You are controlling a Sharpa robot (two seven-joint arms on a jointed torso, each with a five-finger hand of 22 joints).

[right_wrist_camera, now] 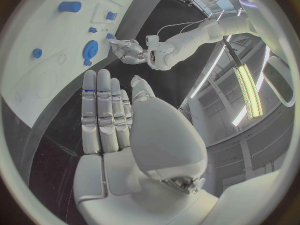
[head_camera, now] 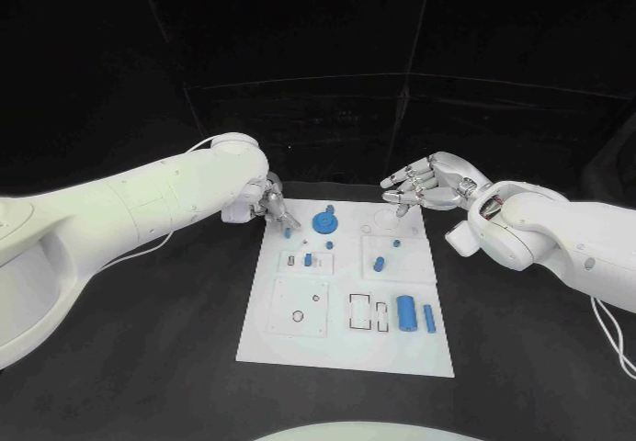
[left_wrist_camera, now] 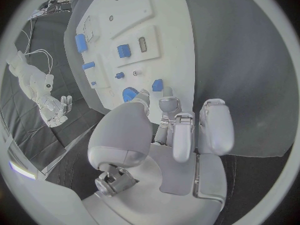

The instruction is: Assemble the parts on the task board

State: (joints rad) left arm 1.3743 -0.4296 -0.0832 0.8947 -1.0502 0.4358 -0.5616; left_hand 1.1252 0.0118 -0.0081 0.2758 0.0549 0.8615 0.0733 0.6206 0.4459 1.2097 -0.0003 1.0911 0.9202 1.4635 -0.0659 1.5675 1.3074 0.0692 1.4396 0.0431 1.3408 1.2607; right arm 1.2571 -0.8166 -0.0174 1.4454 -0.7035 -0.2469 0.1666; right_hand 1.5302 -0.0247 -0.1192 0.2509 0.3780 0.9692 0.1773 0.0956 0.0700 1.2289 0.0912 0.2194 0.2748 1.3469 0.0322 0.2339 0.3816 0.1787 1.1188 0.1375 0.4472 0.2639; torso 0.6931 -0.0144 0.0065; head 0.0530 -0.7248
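The white task board lies in the middle of the black table. My left hand hovers at its far left corner. A small blue part sits right at the fingertips, and in the left wrist view this small blue part lies between thumb and a finger; whether they pinch it is unclear. A round blue gear-like part lies just beside it. My right hand hangs above the far right corner, fingers straight and holding nothing. Both the gear-like part and the left hand appear in the right wrist view.
Several more blue parts lie on the board: a block, a short peg, and two cylinders near the right edge. Bare black table surrounds the board. Thin cables run along both arms.
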